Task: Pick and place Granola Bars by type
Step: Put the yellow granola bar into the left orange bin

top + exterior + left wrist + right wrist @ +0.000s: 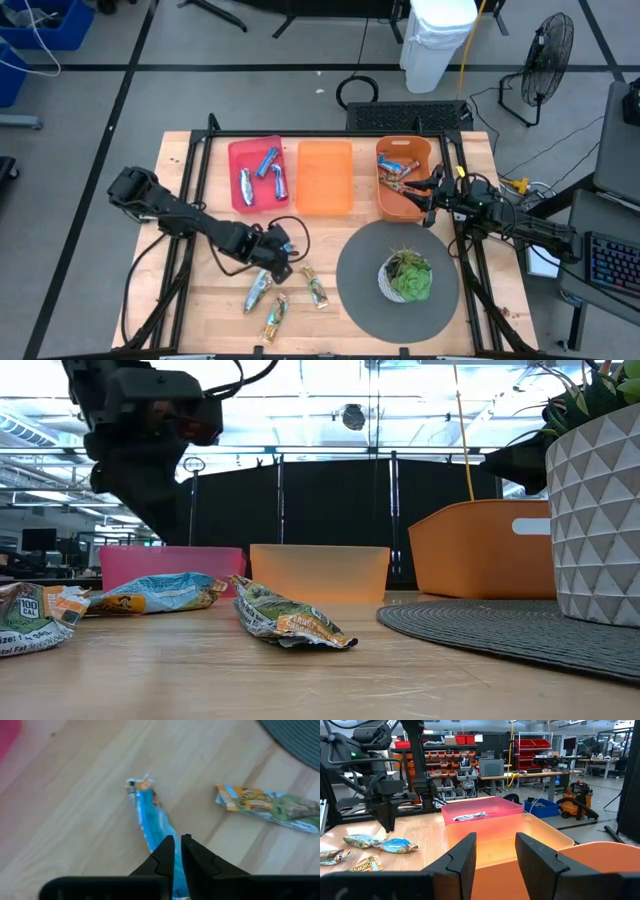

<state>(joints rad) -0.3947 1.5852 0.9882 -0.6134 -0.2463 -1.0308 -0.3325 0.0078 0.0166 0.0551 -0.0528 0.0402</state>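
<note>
**Where my four cameras sit**

One looks straight down on the whole counter [200, 310] and both my arms. One sits at counter height, facing level across it toward the room. My left wrist camera peers close over my left hand [178, 851] at the wood just ahead. My right wrist camera faces over my right hand [496, 851] across the pink bin [485, 810], also seen from overhead.
</note>
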